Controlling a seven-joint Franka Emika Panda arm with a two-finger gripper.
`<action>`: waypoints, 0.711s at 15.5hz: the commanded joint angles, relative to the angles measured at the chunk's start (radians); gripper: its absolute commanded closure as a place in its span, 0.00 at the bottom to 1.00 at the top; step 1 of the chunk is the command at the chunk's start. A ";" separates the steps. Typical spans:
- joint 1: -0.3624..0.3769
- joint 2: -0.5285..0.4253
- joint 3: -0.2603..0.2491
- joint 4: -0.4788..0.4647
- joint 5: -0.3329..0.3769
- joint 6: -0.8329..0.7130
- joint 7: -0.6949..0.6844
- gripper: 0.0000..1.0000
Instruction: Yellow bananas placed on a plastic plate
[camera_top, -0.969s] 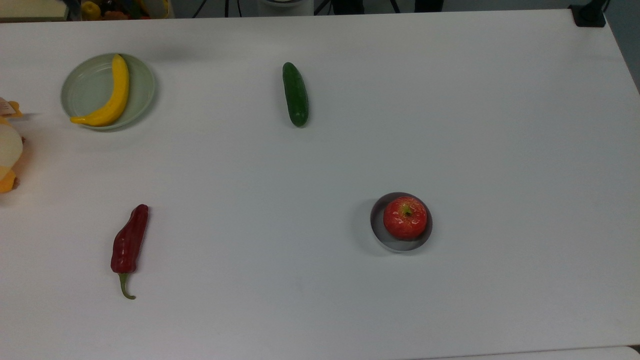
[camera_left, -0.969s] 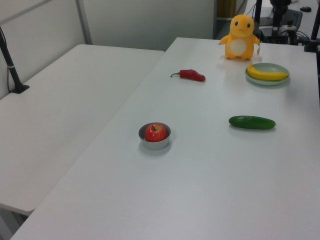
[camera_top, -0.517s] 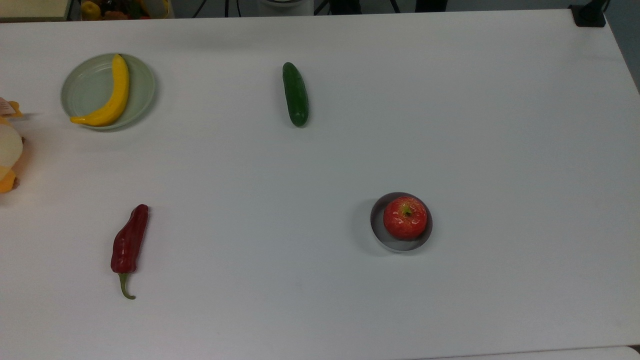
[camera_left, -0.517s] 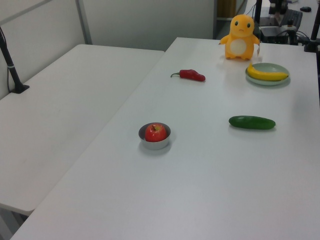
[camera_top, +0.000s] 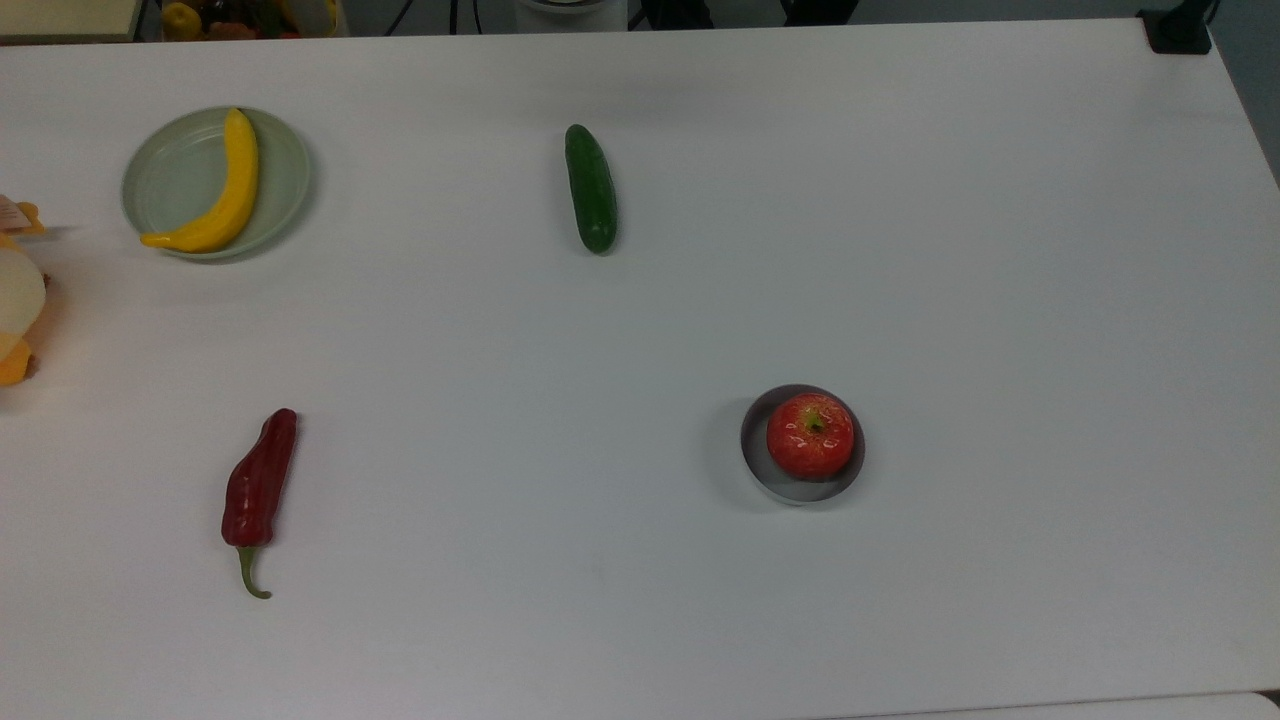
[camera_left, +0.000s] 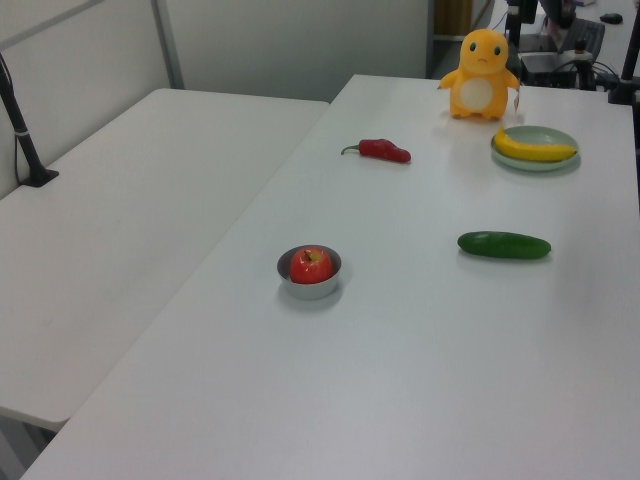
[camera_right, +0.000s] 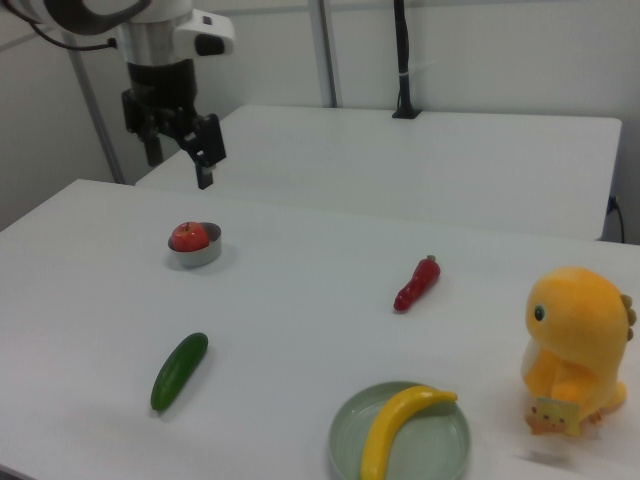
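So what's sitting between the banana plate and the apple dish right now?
Nothing: in the top view the table is bare between the plate with the banana and the grey dish; the cucumber lies off that line.

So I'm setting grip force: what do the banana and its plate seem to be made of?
The banana looks like smooth moulded plastic: uniformly bright yellow, unblemished, faintly glossy. The plate looks like pale green matte plastic with moulded concentric rings, though glazed ceramic can't be ruled out.
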 joint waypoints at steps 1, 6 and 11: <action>0.010 -0.001 0.054 0.008 -0.008 -0.010 0.017 0.00; 0.050 0.015 0.065 -0.024 -0.043 0.097 -0.007 0.00; 0.050 0.021 0.055 -0.056 -0.084 0.188 -0.131 0.00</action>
